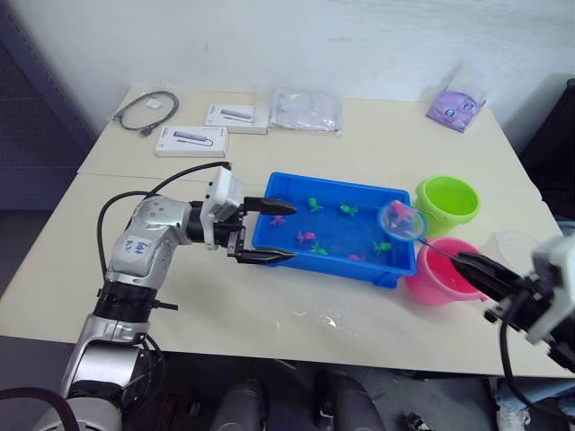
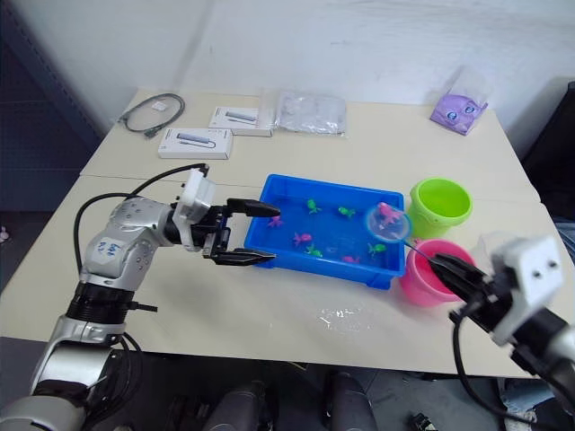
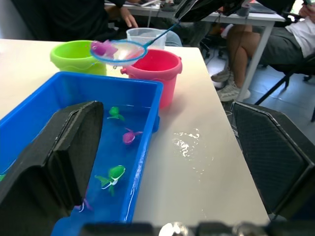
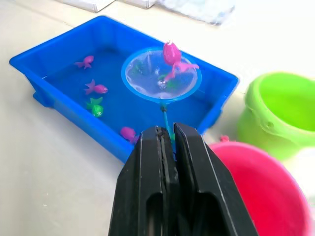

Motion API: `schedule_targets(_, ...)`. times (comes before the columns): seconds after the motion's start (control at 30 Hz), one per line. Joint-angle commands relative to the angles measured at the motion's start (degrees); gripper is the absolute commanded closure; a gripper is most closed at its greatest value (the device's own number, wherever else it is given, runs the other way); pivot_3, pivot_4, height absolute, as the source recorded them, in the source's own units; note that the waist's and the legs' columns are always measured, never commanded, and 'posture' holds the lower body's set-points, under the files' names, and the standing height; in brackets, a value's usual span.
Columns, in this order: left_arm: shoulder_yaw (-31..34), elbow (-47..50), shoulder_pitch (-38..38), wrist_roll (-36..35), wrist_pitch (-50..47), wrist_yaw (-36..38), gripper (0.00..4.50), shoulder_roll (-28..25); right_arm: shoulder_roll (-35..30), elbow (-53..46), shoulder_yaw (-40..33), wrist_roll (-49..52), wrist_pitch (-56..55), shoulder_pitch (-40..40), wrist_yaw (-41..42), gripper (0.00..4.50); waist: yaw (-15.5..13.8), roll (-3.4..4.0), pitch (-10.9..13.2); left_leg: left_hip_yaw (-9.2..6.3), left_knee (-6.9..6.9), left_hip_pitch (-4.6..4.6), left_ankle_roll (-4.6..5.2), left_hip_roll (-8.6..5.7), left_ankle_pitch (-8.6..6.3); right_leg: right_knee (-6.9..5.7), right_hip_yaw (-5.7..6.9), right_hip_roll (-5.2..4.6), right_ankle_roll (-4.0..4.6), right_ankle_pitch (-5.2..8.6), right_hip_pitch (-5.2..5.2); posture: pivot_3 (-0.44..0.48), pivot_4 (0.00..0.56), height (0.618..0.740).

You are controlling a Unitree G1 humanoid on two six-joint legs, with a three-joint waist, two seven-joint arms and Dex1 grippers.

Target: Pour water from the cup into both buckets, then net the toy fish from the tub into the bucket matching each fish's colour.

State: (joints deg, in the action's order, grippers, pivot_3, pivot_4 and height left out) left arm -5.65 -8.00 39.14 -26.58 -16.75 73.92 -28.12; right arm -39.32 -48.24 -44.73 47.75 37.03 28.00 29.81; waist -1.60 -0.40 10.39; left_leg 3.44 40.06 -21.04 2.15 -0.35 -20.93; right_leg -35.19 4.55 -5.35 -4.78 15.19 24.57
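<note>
The blue tub (image 1: 269, 235) holds water and several green and pink toy fish (image 1: 306, 238). My left gripper (image 1: 286, 233) is open at the tub's left end, one finger (image 3: 64, 152) high over the tub and the other high up past its front wall. My right gripper (image 4: 167, 133) is shut on the net's thin handle. The net (image 1: 402, 219) hangs above the tub's right end with a pink fish (image 4: 172, 54) lying on its rim. The lime green bucket (image 1: 446, 203) and pink bucket (image 1: 438, 272) stand right of the tub. The clear cup (image 1: 512, 244) is right of the pink bucket.
A small water spill (image 1: 329, 321) lies on the table in front of the tub. Two white boxes (image 1: 190, 140), a grey cable (image 1: 145, 111), a clear bag (image 1: 307, 110) and a purple pouch (image 1: 455, 109) lie at the back. People sit beyond the table's right edge (image 3: 275, 39).
</note>
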Motion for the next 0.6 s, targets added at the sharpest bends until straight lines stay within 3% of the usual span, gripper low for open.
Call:
schedule_targets(0.03, -0.27, -0.88, 1.74, 0.28, 1.81, 1.27, 0.04, 0.95, 3.70, 0.70, -3.57, -7.58, -9.93, 4.61, 4.85, 4.50, 0.21, 0.00, 0.00, 0.01, 0.02, 0.00, 0.01, 0.00, -0.01, -0.01, -0.02, 0.01, -0.02, -0.01, 0.00, 0.000, 0.150, 0.740)
schedule_targets(0.2, -0.73, -1.74, 1.83, 0.99, 2.78, 1.68, 0.04, 2.08, 8.25, 8.91, -0.68, -23.08, -27.56, 10.98, 10.53, 4.50, 0.31, 0.01, -0.01, 0.11, 0.00, 0.12, 0.04, 0.00, -0.02, 0.08, -0.16, 0.03, -0.03, -0.02, -0.01, 0.000, 0.150, 0.740)
schedule_targets(0.33, -0.74, -1.45, 1.46, 1.18, 2.95, 1.61, 0.04, 2.37, 12.84, 15.85, 0.95, -29.34, -37.49, 9.64, 8.29, 4.50, 0.35, 0.01, -0.01, 0.15, 0.00, 0.20, 0.04, 0.00, -0.02, 0.12, -0.22, 0.00, -0.02, -0.01, -0.02, 0.000, 0.150, 0.740)
schedule_targets(0.43, -0.68, -1.03, 1.03, 1.19, 2.98, 1.40, 0.04, 2.34, 13.29, 19.34, 2.75, -35.59, -44.51, 9.99, 8.16, 4.50, 0.34, 0.07, -0.05, 0.21, -0.01, 0.32, 0.03, 0.00, -0.02, 0.07, -0.28, -0.04, 0.02, 0.01, -0.05, 0.000, 0.150, 0.740)
schedule_targets(0.6, -0.60, 0.06, -0.03, 1.13, 2.80, 0.90, 0.04, 2.21, 13.23, 22.55, 4.09, -49.77, -56.14, 7.69, 0.93, 4.50, 0.42, 0.08, -0.05, 0.31, -0.03, 0.45, 0.01, 0.00, -0.03, 0.00, -0.40, -0.05, 0.05, 0.03, -0.09, 0.000, 0.150, 0.740)
